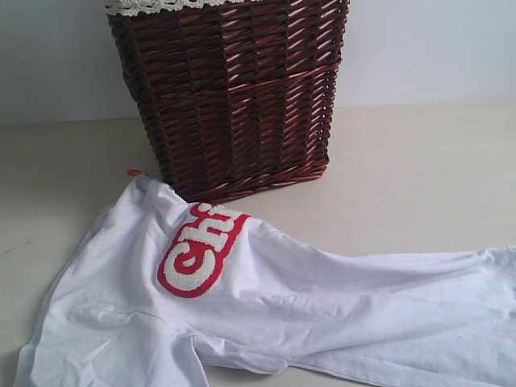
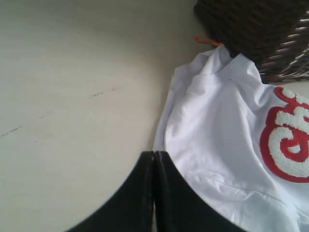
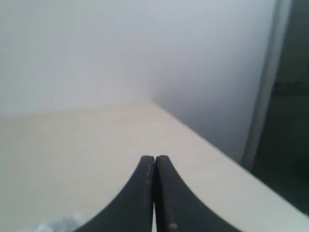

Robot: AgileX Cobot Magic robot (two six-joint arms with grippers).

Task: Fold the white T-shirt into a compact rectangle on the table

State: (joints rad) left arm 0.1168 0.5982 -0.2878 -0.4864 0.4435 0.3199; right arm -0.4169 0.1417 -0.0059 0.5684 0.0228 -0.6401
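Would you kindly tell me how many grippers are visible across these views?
2. The left gripper is shut beside the white T-shirt's edge; the right gripper is shut above the table near its corner. Neither appears in the exterior view.

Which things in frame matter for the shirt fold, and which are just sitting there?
For the job:
- white T-shirt, crumpled, not yet folded
- table under it
- left gripper, shut, holding nothing
- right gripper, shut, holding nothing

Just there:
- wicker basket, standing on the table close behind the shirt's collar
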